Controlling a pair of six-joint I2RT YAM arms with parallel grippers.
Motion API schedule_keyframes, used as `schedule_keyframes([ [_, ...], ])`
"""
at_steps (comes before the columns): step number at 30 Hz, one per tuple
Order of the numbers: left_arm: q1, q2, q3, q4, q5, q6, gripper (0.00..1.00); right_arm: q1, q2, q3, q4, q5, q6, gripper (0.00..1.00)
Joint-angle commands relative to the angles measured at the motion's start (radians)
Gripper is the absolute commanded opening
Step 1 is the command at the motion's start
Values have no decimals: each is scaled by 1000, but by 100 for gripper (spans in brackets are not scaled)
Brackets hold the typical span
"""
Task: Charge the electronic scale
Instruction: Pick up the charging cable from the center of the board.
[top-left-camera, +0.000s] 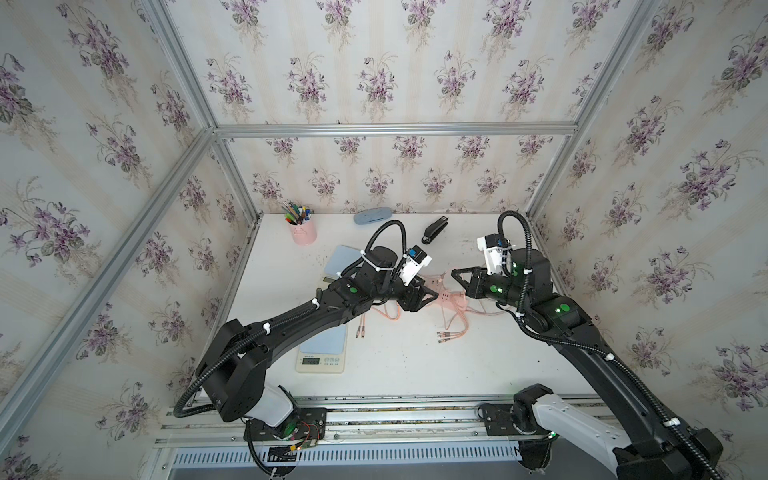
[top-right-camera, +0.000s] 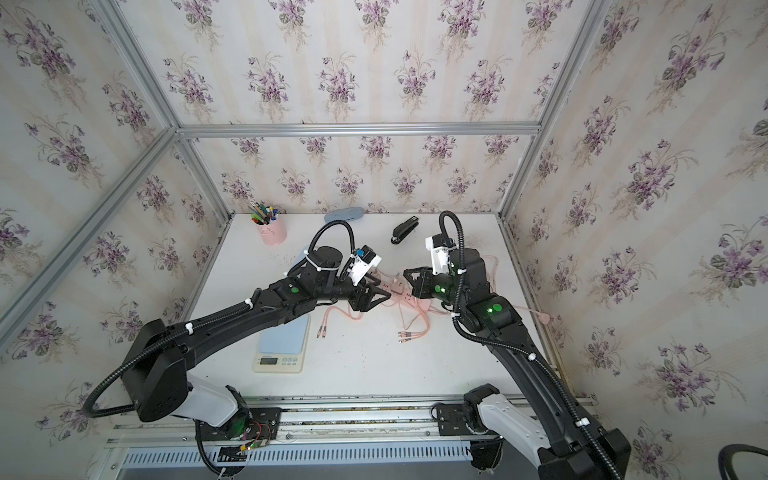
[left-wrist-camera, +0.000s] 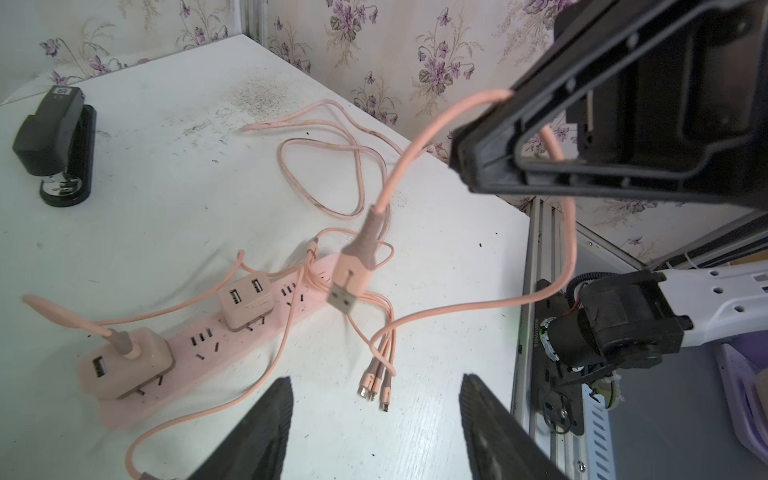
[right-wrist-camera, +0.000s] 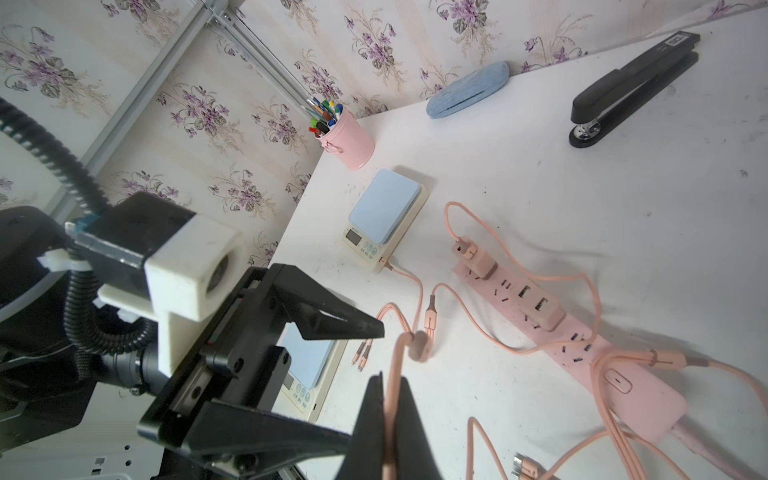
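Two blue-topped electronic scales are on the table. The near scale (top-left-camera: 322, 353) (right-wrist-camera: 309, 357) shows its display. The far scale (top-left-camera: 345, 259) (right-wrist-camera: 384, 216) has a pink cable end in its side. My right gripper (right-wrist-camera: 390, 399) (top-left-camera: 456, 274) is shut on a pink cable (right-wrist-camera: 392, 374) above the table. That cable's USB plug (left-wrist-camera: 347, 286) dangles over the pink power strip (left-wrist-camera: 195, 353) (right-wrist-camera: 540, 328). My left gripper (left-wrist-camera: 374, 415) (top-left-camera: 432, 296) faces the right one a little apart, open and empty. A two-port charger (left-wrist-camera: 245, 303) sits in the strip.
A black stapler (top-left-camera: 435, 230), a pink pen cup (top-left-camera: 303, 232) and a blue case (top-left-camera: 372, 216) stand along the back. Loose pink cables with small plug ends (top-left-camera: 446, 336) sprawl across the middle. The metal frame post (left-wrist-camera: 536, 257) borders the table's right edge.
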Motion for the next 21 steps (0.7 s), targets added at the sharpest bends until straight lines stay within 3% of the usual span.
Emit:
schedule_keyframes([
  [1, -1, 5, 1, 69, -12, -4, 63, -1, 3, 4, -1, -1, 4, 0],
  [4, 1, 31, 4, 106, -23, -11, 60, -1, -1, 3, 6, -22, 3, 0],
  [11, 27, 88, -1, 233, 70, -70, 58, -1, -21, 1, 12, -107, -76, 0],
  [16, 40, 86, -12, 250, 107, -64, 48, -7, -18, 20, -16, -128, -124, 0],
  [21, 41, 78, -14, 247, 132, -41, 47, -12, 14, 39, -24, -166, -123, 0],
])
